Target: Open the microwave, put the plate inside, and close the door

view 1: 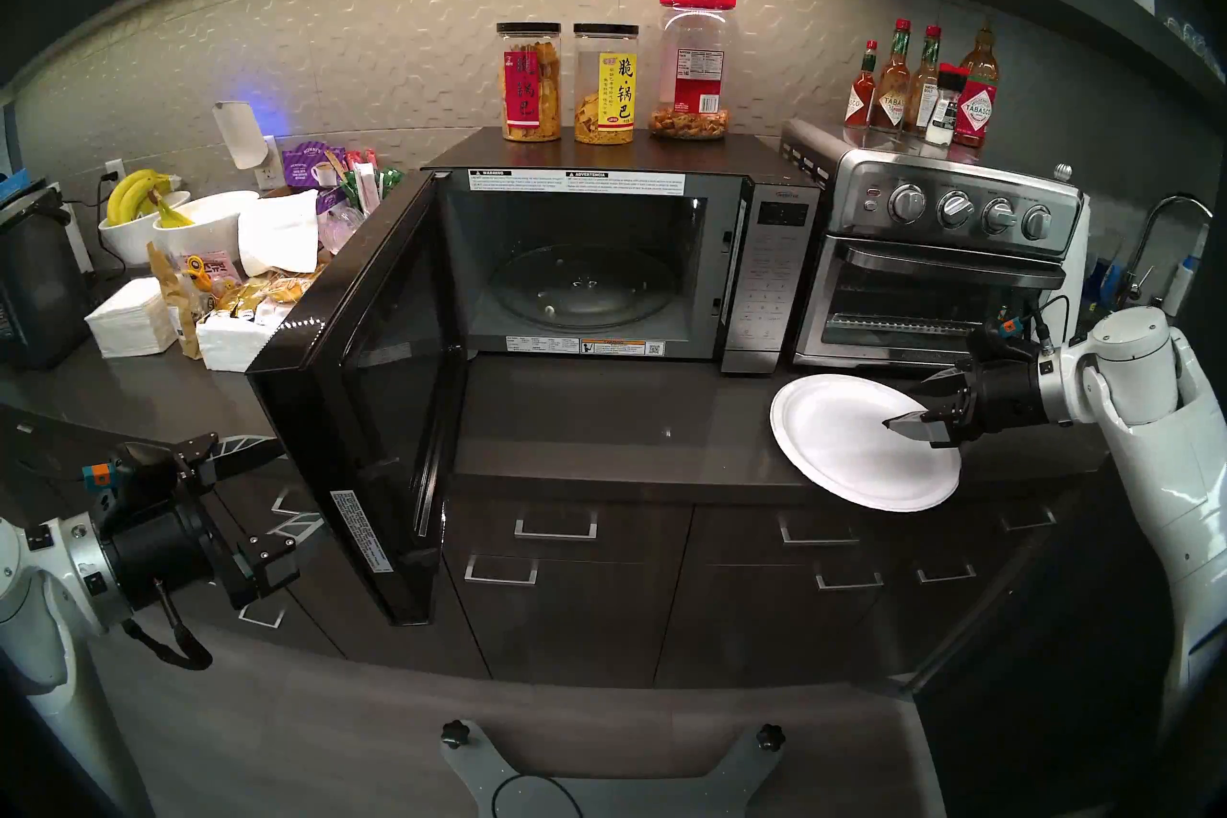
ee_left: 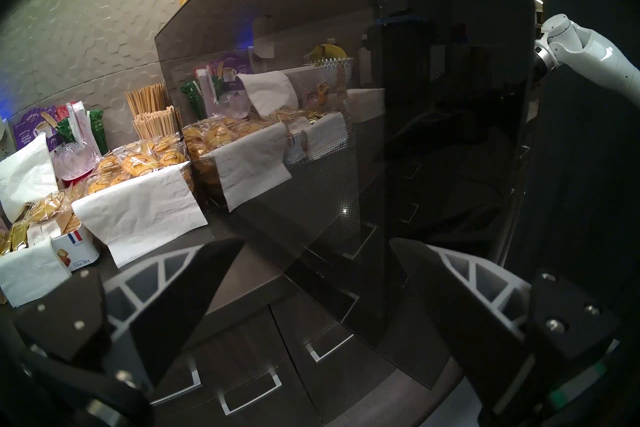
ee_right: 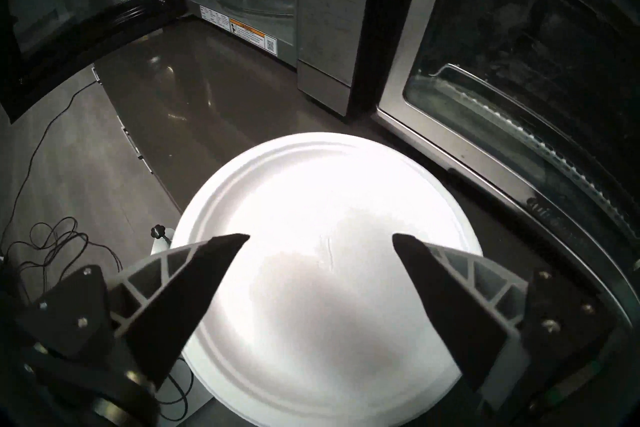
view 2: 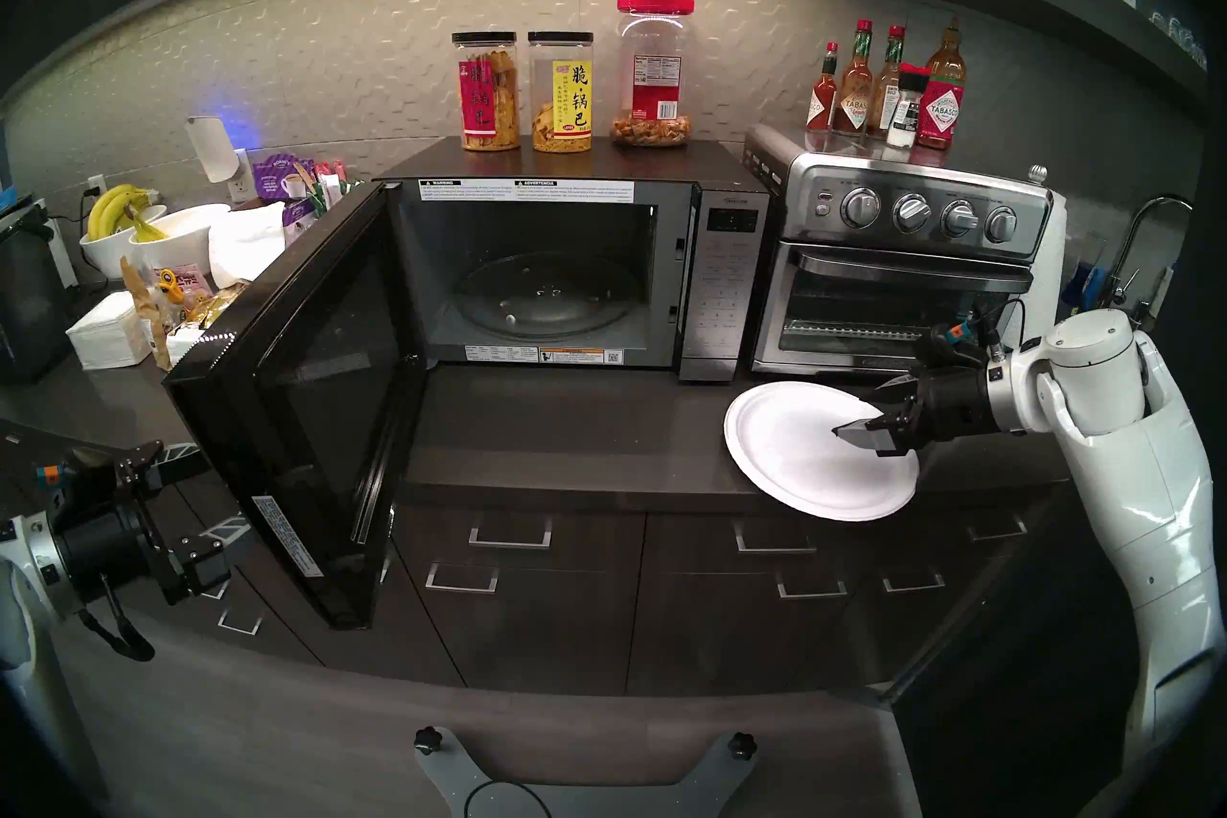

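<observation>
The black microwave (view 1: 664, 186) stands on the counter with its door (view 1: 358, 398) swung wide open to the left. Its glass turntable (view 1: 577, 285) is bare. The white plate (view 1: 843, 451) lies on the counter in front of the toaster oven, its near edge overhanging the counter front. My right gripper (view 1: 913, 402) hovers open just over the plate's right part, nothing between its fingers; the right wrist view shows both tips (ee_right: 320, 237) spread above the plate (ee_right: 311, 187). My left gripper (view 1: 292, 485) is open and empty, left of the door's outer face (ee_left: 381, 138).
A silver toaster oven (view 1: 929, 279) stands right of the microwave, sauce bottles (view 1: 929, 86) on top. Three jars (view 1: 531, 80) sit on the microwave. Bowls with bananas (view 1: 153, 212), napkins and snack packs (view 1: 219, 299) crowd the counter's left. A faucet (view 1: 1162, 239) is at far right.
</observation>
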